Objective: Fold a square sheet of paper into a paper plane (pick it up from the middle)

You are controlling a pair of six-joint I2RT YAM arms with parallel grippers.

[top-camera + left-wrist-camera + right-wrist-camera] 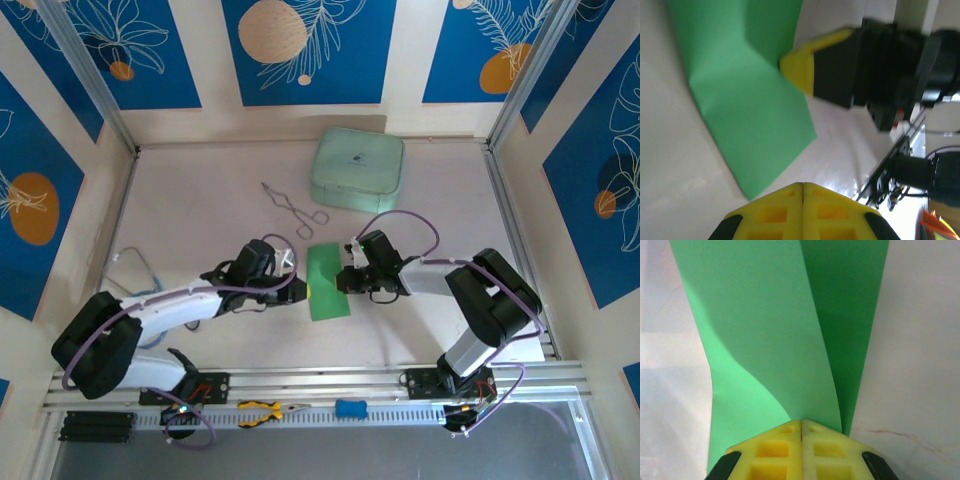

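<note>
Left tool (802,186), closed and empty, sits beside the folded square sheet of paper (328,283). Right tool (801,423), closed, touches its flap. Tongs (293,208) and a mint-green case (358,168) lie beyond.

I see a pale mint-green rounded case (358,168) at the far side of my table (200,210), with thin metal tongs (294,207) lying near its left. On the near rail (400,385) sit yellow-handled pliers (262,410), with a small blue block (349,408) to their right

The square sheet of paper (330,290) lies on the worktop (200,200), between the left gripper (300,278) and the right gripper (343,279). The case (358,168) sits behind it, with the tongs (293,208) left of the case.
</note>
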